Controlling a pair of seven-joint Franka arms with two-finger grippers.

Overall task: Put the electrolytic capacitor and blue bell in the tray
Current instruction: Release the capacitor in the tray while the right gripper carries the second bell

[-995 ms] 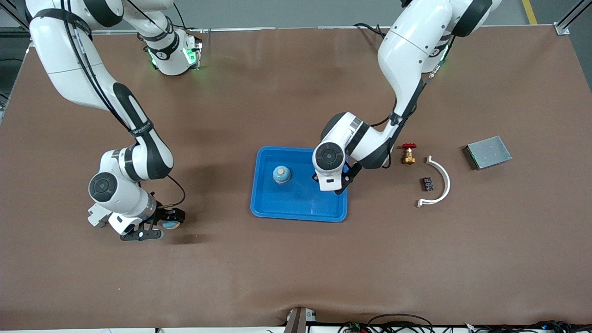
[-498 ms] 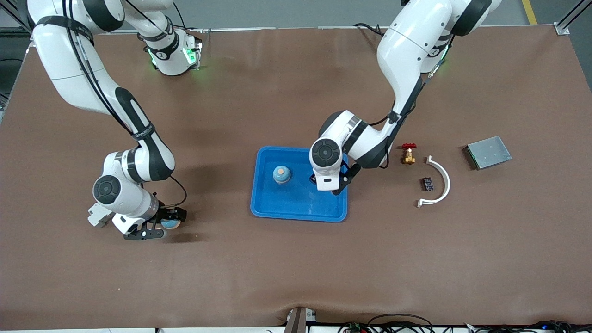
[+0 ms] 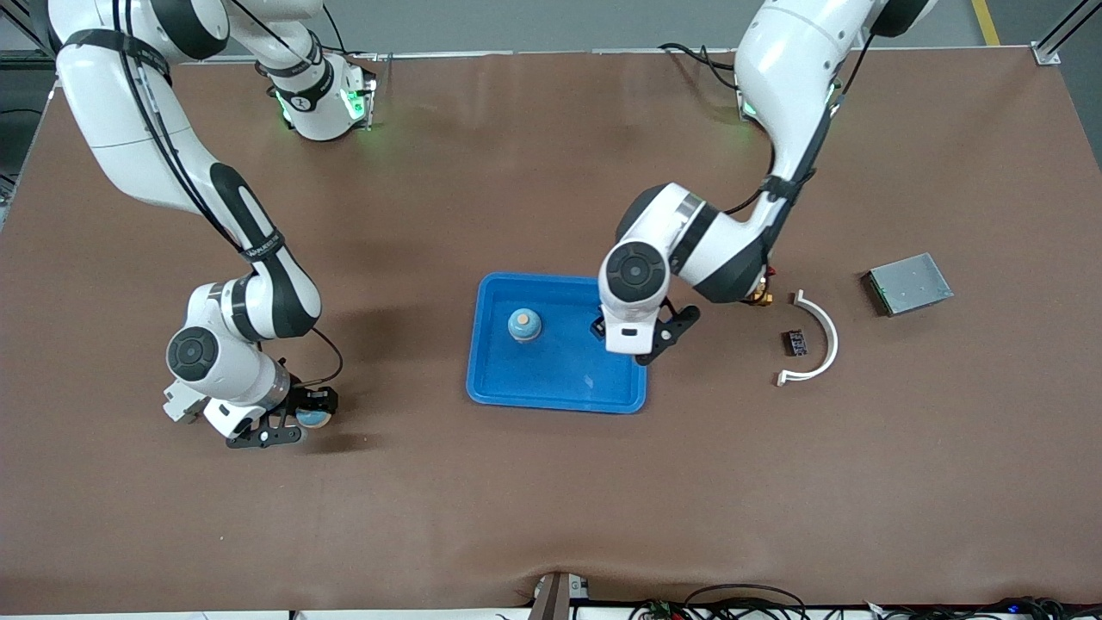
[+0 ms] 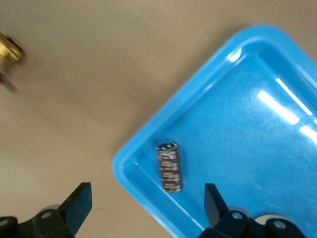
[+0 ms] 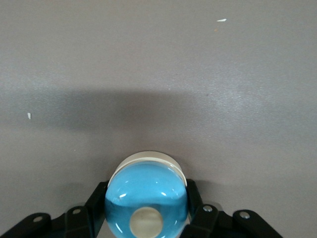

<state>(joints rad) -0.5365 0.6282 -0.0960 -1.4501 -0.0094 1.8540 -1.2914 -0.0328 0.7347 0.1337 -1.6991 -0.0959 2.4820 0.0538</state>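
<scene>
Left wrist view: tray [image 4: 148, 148] holds a capacitor [image 4: 169, 166] (left pincer [image 4: 146, 208] apart above).

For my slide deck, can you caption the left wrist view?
Open left gripper above the blue tray's corner, electrolytic capacitor lying inside.

Grey metal box [image 3: 909, 283], white curved strip [image 3: 816, 337], small dark chip [image 3: 795, 343], brass valve [image 3: 761, 298]: all toward left arm's table end.
</scene>
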